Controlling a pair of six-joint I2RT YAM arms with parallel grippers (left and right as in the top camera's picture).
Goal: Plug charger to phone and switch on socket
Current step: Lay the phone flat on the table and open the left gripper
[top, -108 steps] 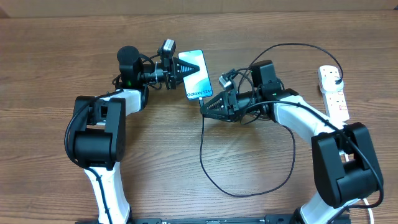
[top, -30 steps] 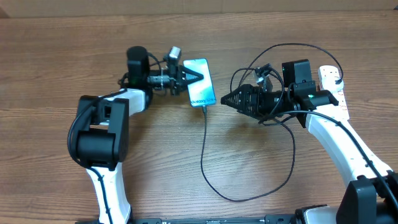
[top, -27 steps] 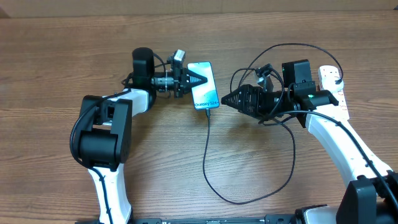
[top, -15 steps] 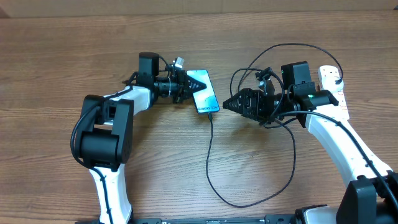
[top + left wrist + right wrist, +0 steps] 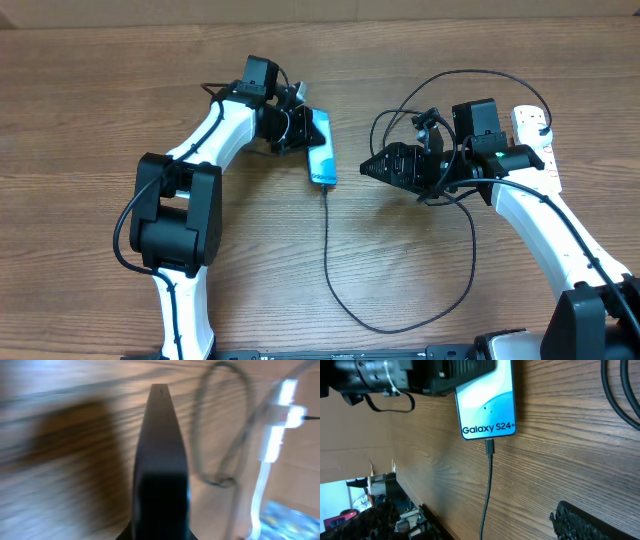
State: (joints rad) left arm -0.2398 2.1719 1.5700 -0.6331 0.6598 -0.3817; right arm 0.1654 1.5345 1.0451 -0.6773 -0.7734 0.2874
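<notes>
Left gripper [image 5: 300, 128] holds the phone between its fingers, tip near the middle of the phone's [image 5: 321, 150] left long side. Right gripper [image 5: 370, 170] is spread wide and empty, just right of the phone. Charger [image 5: 326, 250] tip sits in the phone's near edge, and the cable loops over the table [image 5: 80, 120] toward the socket [image 5: 535, 135] at far right.
</notes>
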